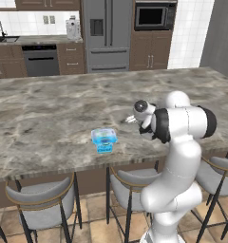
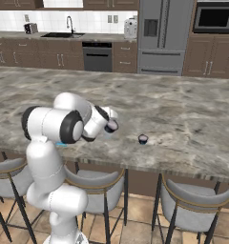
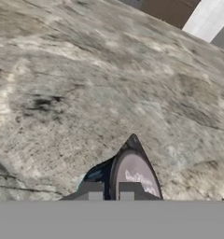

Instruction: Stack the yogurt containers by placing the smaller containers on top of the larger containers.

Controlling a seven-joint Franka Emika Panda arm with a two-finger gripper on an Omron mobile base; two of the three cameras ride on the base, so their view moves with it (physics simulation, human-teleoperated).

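Note:
The larger container, a light-blue squarish tub point(image 1: 104, 140), stands near the counter's front edge; a sliver of it point(image 2: 63, 143) peeks out behind my arm in the right base view. My gripper point(image 2: 110, 125) hovers above the counter to the right of the tub, shut on a small dark cup with a pale top point(image 2: 112, 127). In the hand view this cup point(image 3: 135, 176) lies tilted against the fingertips point(image 3: 92, 191), lid facing the camera. From the left base view the held cup is partly hidden by the hand. A tinier dark cup point(image 2: 143, 139) sits on the counter further right.
The marble counter point(image 1: 49, 109) stretches wide and far behind the tub. Grey stools point(image 1: 42, 201) stand under its front edge. A fridge point(image 1: 106, 33), an oven and cabinets line the far wall.

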